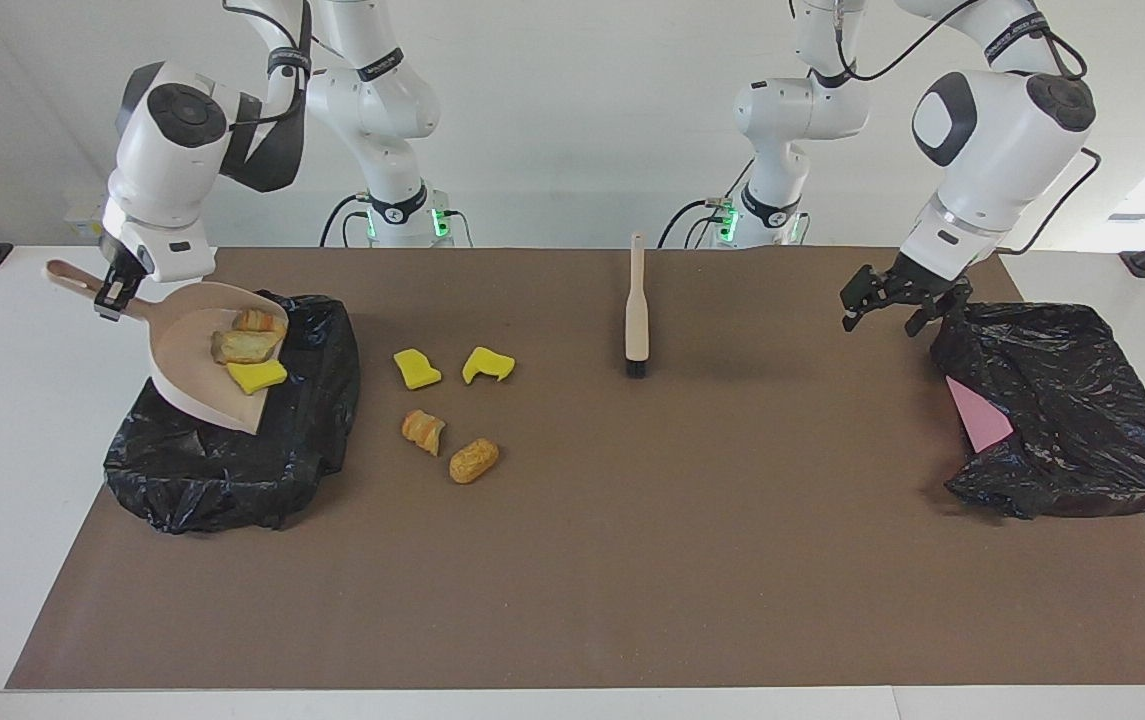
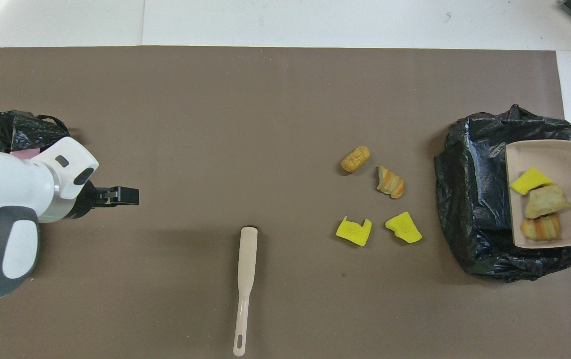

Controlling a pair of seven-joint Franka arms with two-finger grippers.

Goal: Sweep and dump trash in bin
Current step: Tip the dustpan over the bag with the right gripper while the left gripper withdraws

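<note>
1. Trash sits in two lots: three pieces in the dustpan (image 1: 207,355), namely a yellow sponge chunk (image 1: 256,375), a pale beige lump (image 1: 244,345) and a striped bread-like lump (image 1: 260,320), and four loose on the brown mat (image 1: 572,560) just beside the black bin bag (image 1: 232,450) at the right arm's end.
2. The right gripper (image 1: 110,296) has its fingers pinched on the dustpan's handle; only the facing view shows this, since the overhead view cuts the handle off at its edge.
3. The dustpan is tilted over the bag, handle raised toward the table's end, open lip pointing down toward the table's middle.
4. The loose pieces are two yellow sponge chunks (image 2: 353,232) (image 2: 403,227) nearer the robots, and a striped lump (image 2: 391,182) and an oblong orange-brown lump (image 2: 355,159) farther from them; the oblong one lies slantwise.
5. The left gripper (image 1: 884,300) hangs with fingers spread, holding nothing, over the mat at the edge of a second black bag (image 1: 1062,410) with a pink sheet (image 1: 977,415) in it.
6. The brush (image 2: 245,284) lies on the mat between the two bags, its long axis running toward and away from the robots, bristle end farther from them.
</note>
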